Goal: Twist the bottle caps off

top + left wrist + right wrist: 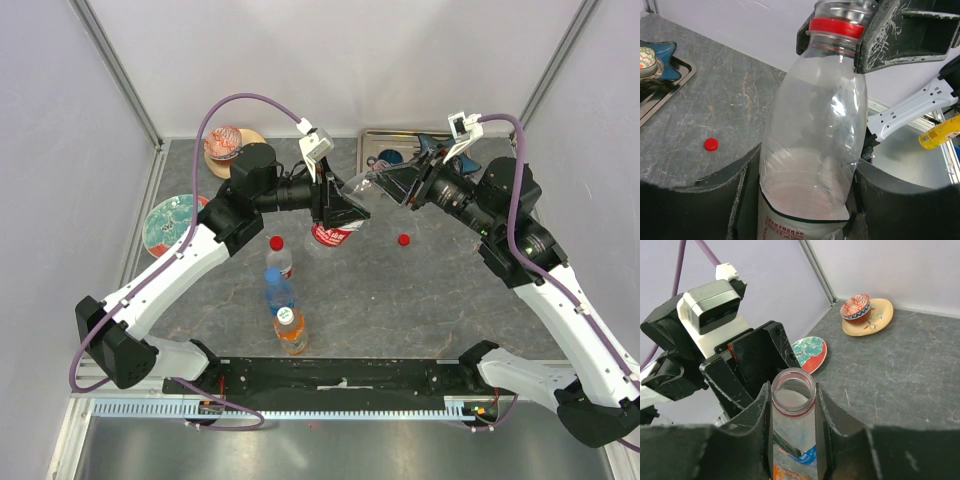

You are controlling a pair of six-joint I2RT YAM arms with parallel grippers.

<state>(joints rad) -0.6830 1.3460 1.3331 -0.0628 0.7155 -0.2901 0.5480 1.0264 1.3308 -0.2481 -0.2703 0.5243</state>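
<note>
My left gripper (807, 165) is shut on the body of a clear bottle (815, 125) with a red label (333, 235), held tilted above the table. The bottle's mouth (792, 387) is open, and only a red ring (835, 26) is left on the neck. My right gripper (792, 400) is shut on that neck, one finger (885, 40) on each side. A loose red bottle cap (403, 239) lies on the table (711, 144). Three other bottles stand capped in a row: a clear one with a red cap (277, 242), a blue one (277, 290) and an orange one (290, 330).
A metal tray (420, 138) at the back holds a blue star-shaped dish (660, 60). A patterned bowl (856, 306) sits on a yellow plate (250, 137) at the back left. A floral plate (172, 220) lies by the left wall.
</note>
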